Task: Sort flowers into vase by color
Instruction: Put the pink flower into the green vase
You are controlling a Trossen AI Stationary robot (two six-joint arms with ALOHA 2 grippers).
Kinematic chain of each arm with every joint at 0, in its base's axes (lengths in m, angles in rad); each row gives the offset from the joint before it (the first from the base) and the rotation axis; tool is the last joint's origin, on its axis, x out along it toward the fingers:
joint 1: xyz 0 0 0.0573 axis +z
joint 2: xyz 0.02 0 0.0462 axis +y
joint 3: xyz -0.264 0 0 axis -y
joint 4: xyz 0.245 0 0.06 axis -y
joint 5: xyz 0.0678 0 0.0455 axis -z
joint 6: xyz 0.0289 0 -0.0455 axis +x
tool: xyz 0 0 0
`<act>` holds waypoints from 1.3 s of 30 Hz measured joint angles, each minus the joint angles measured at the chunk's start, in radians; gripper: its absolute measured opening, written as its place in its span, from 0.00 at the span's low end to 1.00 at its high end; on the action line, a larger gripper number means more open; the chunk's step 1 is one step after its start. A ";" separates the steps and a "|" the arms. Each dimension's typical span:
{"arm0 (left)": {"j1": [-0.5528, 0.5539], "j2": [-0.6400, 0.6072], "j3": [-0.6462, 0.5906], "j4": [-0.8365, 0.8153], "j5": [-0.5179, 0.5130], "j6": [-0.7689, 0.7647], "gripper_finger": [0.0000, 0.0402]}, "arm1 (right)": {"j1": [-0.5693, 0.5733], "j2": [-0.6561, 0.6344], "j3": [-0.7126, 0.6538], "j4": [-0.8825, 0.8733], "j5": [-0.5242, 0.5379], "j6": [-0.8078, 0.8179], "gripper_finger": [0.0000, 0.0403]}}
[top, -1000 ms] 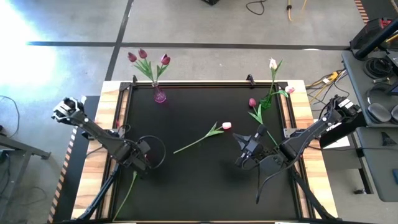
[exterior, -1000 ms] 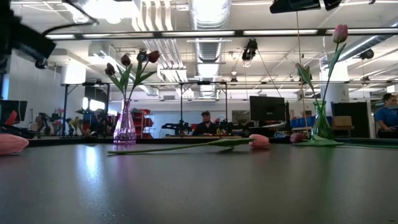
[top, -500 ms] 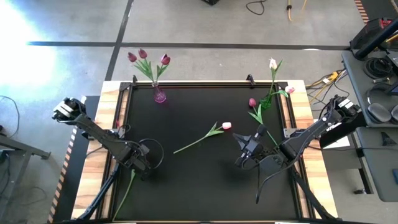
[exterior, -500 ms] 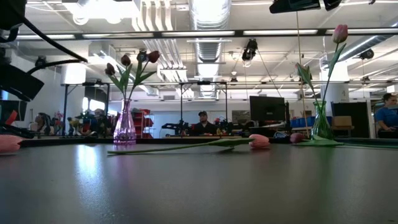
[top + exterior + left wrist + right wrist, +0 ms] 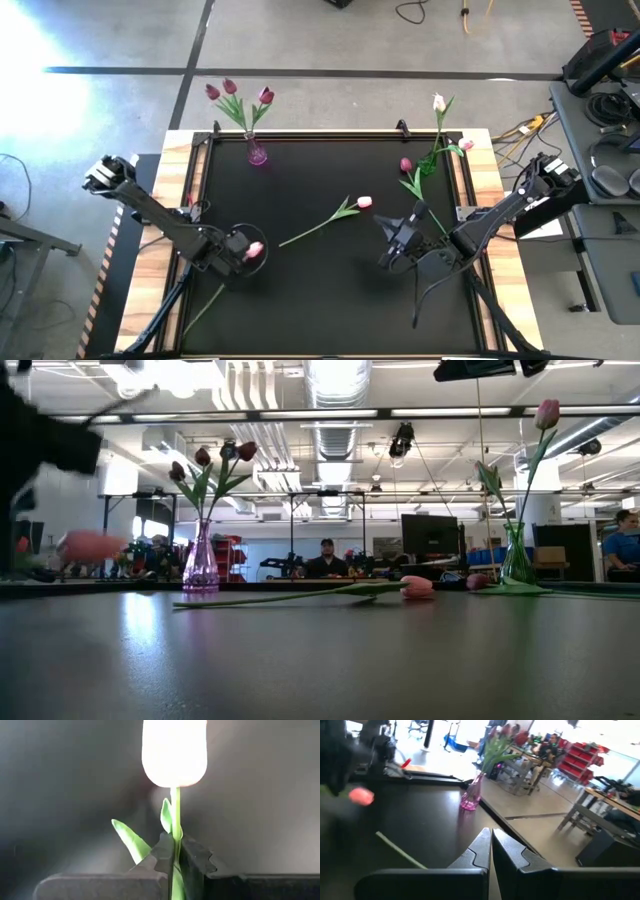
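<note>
Pink tulip (image 5: pixel 255 249) shows in the high view at the left gripper (image 5: pixel 243 252), its head hidden a moment ago. The purple vase (image 5: pixel 257 153) holds three magenta tulips (image 5: pixel 240 97); the green vase (image 5: pixel 428 165) holds a white one and a pink one. Low view: the tulip (image 5: pixel 92 546) is lifted off the table (image 5: pixel 320 660). Left wrist: fingers (image 5: pixel 162 856) pinch its stem. Right wrist: the right gripper (image 5: pixel 491 842) is closed, empty.

Pink tulip (image 5: pixel 254 249) lifted (stem pinched), others scattered

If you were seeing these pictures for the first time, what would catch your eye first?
The left gripper holds a pale pink tulip by its stem, lifted over the black table. The pink glass vase of dark magenta tulips stands at the far left corner.
</note>
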 joint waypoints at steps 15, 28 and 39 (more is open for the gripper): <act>0.033 -0.014 0.167 0.555 -0.596 0.834 0.00 | 0.000 0.045 0.000 0.015 -0.187 0.008 0.02; 0.281 -0.013 -0.108 1.520 -0.121 1.319 0.00 | -0.038 0.347 -0.001 0.604 -0.279 -0.140 0.18; 0.389 -0.012 -0.069 1.536 0.031 1.391 0.00 | -0.174 0.450 0.015 0.928 -0.505 -0.178 0.35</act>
